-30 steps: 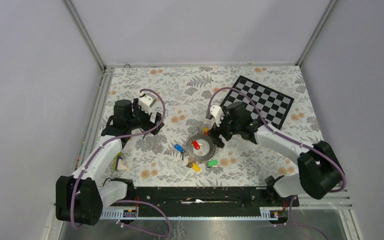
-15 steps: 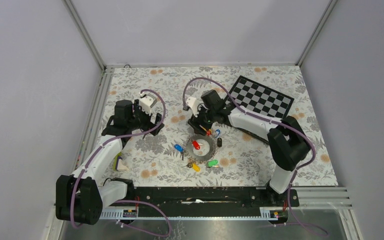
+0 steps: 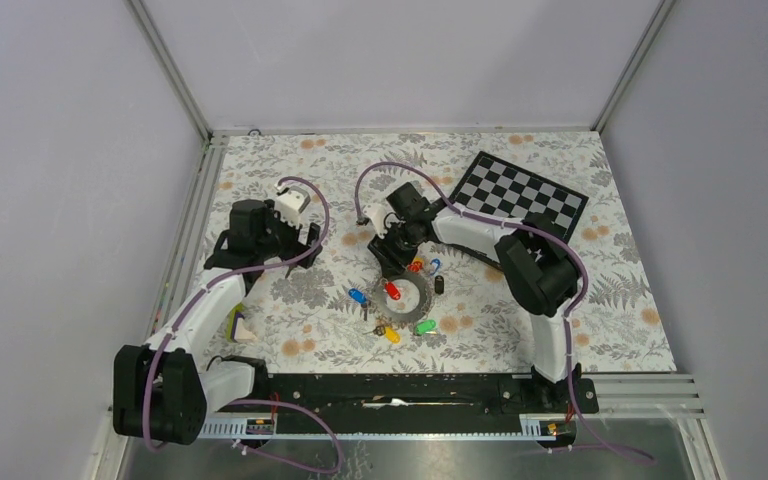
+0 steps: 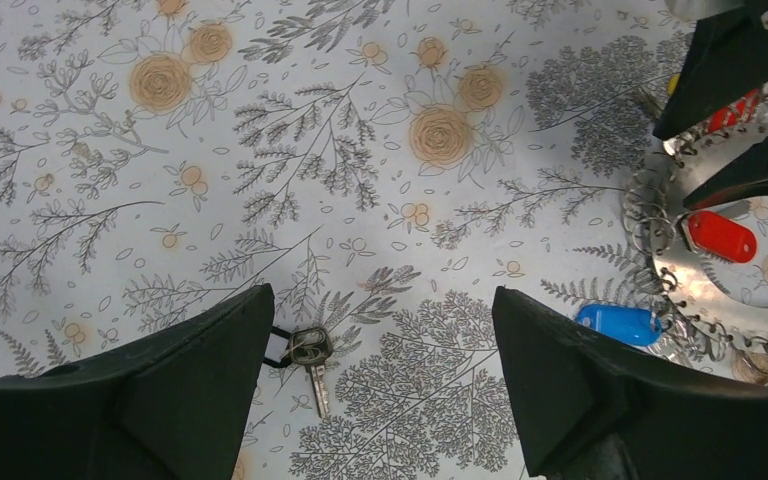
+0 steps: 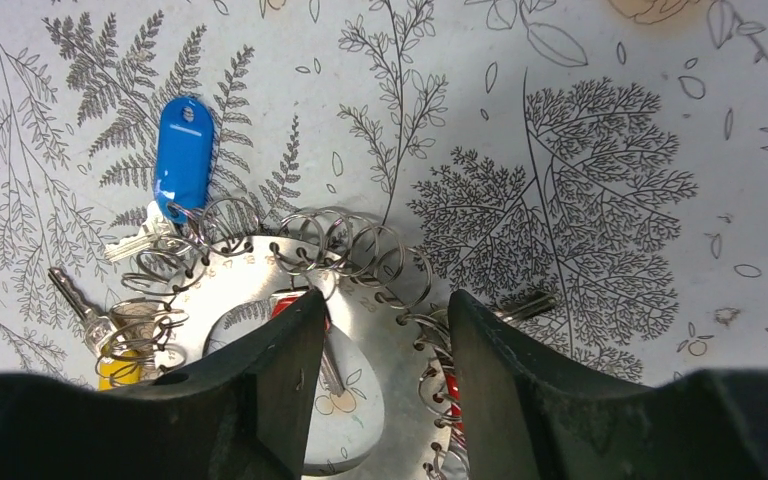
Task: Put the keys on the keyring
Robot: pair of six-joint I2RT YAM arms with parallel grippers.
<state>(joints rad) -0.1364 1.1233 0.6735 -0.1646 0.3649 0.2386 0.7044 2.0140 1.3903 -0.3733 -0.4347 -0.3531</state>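
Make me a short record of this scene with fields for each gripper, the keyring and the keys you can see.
left gripper: open, empty, over the floral cloth
right gripper: closing, straddling the keyring rim
keyring: flat, wire loops round its edge
red key: in its open centre
blue key: just outside the rim
plain key: alone, apart from the ring
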